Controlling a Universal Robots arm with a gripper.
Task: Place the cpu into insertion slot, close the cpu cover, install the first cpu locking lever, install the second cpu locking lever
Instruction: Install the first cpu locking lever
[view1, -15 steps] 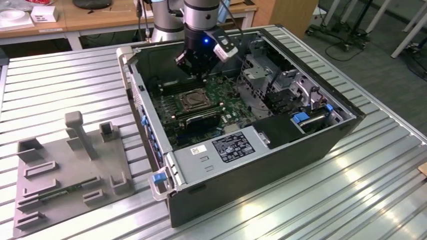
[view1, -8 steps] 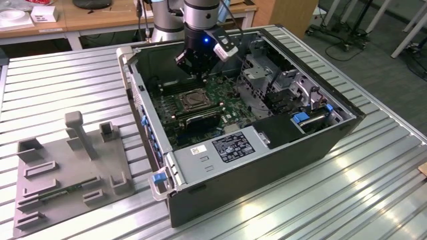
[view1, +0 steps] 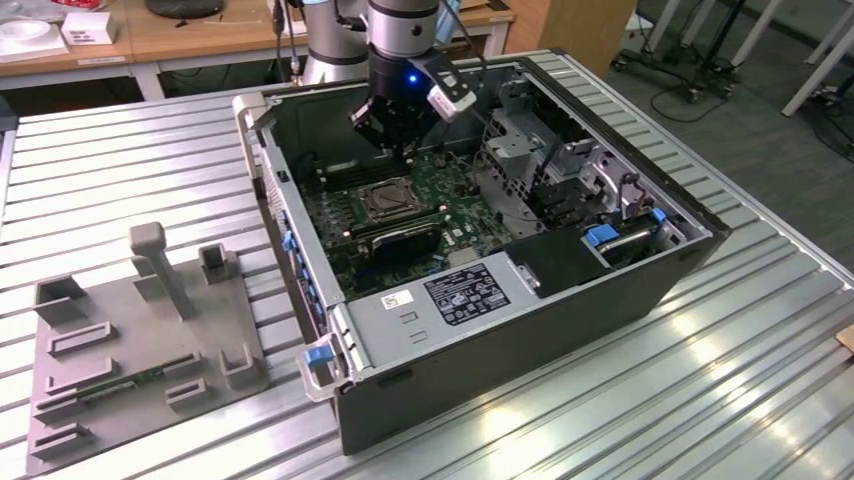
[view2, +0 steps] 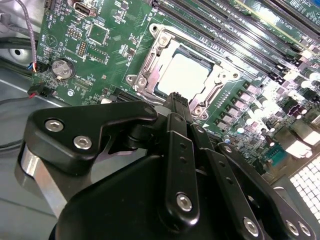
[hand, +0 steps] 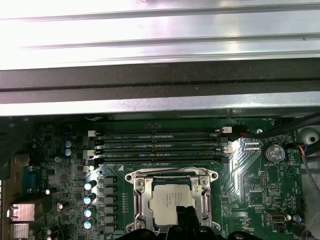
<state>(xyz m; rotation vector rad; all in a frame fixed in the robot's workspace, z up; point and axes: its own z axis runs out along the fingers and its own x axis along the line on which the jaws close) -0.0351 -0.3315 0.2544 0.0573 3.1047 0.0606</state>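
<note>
Exterior view, far left: grey fixture plate (view1: 134, 340) w/ upright blocks lies on the ribbed metal table (view1: 120, 170), lower left of frame. Centre: open PC case (view1: 494, 250) lying on its side, green motherboard (view1: 400, 215) exposed inside. Insertion slot (view1: 386, 201) sits mid-board, slightly left of frame centre; arm comes down from top centre w/ gripper (view1: 390, 132) hovering just above the board, a bit up-frame of the slot, apart from it. Right side of case: drive cage (view1: 574, 170) and blue tabs. In the second wrist view the coin cell (view2: 62, 69) is upper left, the cpu (view2: 186, 76) lies seated flat in the slot w/ the cpu cover (view2: 150, 65) down around it as a silvery frame, centre-top; black gripper links fill the lower half, tip just beside the socket's near edge. First wrist view: cpu (hand: 169, 200) at bottom centre, memory slots (hand: 160, 145) above it in frame. Finger gap: can't tell, tips overlap in view; nothing seen held
</note>
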